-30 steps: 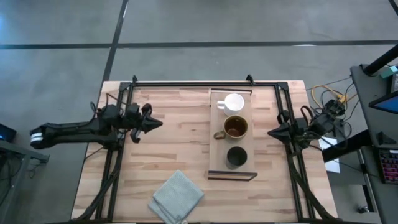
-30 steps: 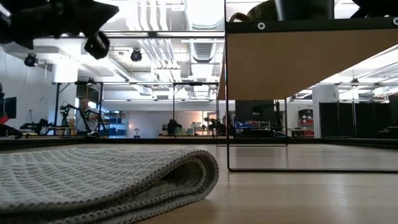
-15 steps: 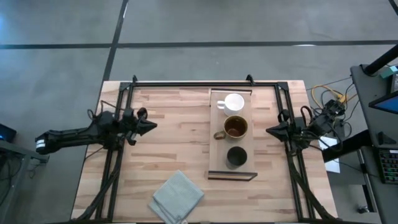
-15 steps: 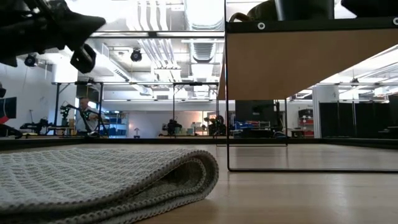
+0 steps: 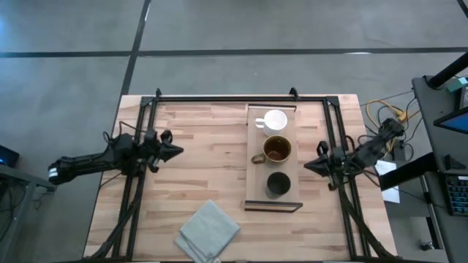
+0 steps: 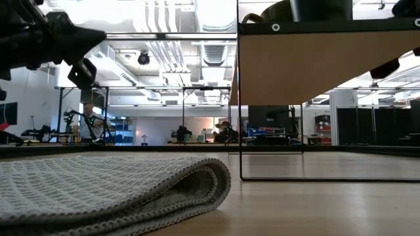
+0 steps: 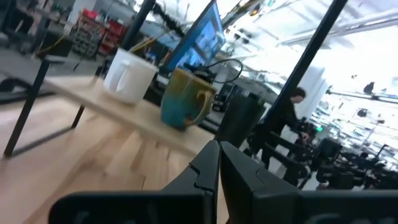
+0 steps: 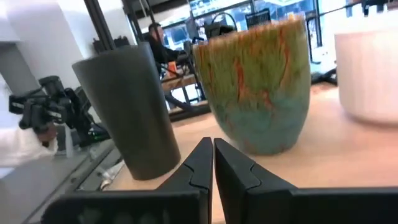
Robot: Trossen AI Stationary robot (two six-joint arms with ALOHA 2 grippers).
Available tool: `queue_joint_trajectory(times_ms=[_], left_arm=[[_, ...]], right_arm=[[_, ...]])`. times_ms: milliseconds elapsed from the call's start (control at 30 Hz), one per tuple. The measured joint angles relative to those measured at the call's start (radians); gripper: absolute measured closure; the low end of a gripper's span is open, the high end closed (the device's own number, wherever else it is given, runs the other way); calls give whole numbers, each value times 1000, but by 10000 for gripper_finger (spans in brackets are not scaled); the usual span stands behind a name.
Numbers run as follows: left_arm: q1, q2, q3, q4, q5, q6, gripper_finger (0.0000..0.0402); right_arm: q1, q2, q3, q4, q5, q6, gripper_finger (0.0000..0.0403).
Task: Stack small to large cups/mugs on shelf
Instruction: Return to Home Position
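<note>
The light-wood shelf (image 5: pixel 257 169) lies lengthwise right of the table's middle, its dark metal rim at the near end. Three cups stand on it by their bases: the white mug (image 5: pixel 276 120) at the far end, the glossy green-teal mug (image 5: pixel 277 150) in the middle with its handle toward the table's left, and the dark cup (image 5: pixel 278 184) near the rim. My left gripper (image 5: pixel 180 151) hangs shut over the table well left of the shelf. My right gripper (image 5: pixel 306 165) is shut just right of the shelf, level with the gap between the green-teal mug (image 8: pixel 258 87) and the dark cup (image 8: pixel 127 112).
A folded grey cloth (image 5: pixel 208 231) lies at the near edge, left of the shelf. Dark frame rails (image 5: pixel 142 131) run along both sides and the far edge. Bare wood spreads between my left gripper and the shelf. A person (image 6: pixel 87 118) stands far off in the room.
My left arm has drawn back toward the table's left edge, with the gripper staying shut. My right gripper has shifted toward the near edge and a little toward the shelf, coming closer to the dark cup. The cups and shelf have not moved.
</note>
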Motion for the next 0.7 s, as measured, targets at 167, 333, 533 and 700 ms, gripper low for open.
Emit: queue_joint_trajectory(times_ms=[167,333,533,700], left_arm=[[0,-18,-1,-85,-1,0,402],[0,-27,-1,-131,-3,0,402],[0,-24,-2,-207,-4,-28,402],[0,-25,-2,-207,-1,-102,402]], right_arm=[[0,4,-67,97,-7,46,394],[0,0,-67,116,-12,38,394],[0,1,-67,116,-9,47,394],[0,1,-67,115,-9,82,394]])
